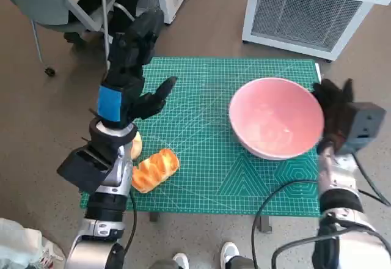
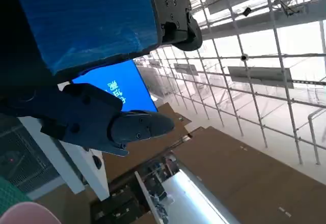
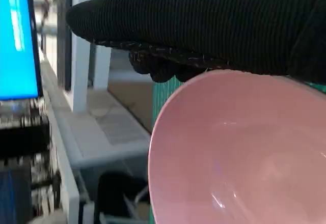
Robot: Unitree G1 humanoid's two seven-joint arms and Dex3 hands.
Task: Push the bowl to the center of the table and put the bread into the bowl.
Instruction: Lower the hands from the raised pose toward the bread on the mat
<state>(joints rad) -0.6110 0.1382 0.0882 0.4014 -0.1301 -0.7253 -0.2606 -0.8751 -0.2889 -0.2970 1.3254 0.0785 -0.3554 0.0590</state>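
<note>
A: What does the head view show?
B: A green cutting mat (image 1: 208, 153) covers a small table. A pink bowl (image 1: 276, 117) sits on its right part, empty. A golden bread (image 1: 155, 169) lies near the mat's front left edge, apart from the bowl. The left hand (image 1: 131, 67), black with blue tape, hangs raised over the mat's left side with fingers spread, holding nothing. The right hand (image 1: 333, 110), gloved, rests against the bowl's right rim. A white slatted cabinet (image 1: 311, 12) stands on the floor beyond.

A: And the left wrist view?
B: The taped hand (image 2: 86, 56) fills the upper part, its fingers (image 2: 137, 126) apart and empty. Behind it are a blue screen (image 2: 119, 86) and a gridded ceiling (image 2: 254, 56).

A: The right wrist view?
B: The glove (image 3: 204, 25) lies on the bowl's (image 3: 239, 158) rim. Whether the fingers grip the rim or only press on it, I cannot tell.
</note>
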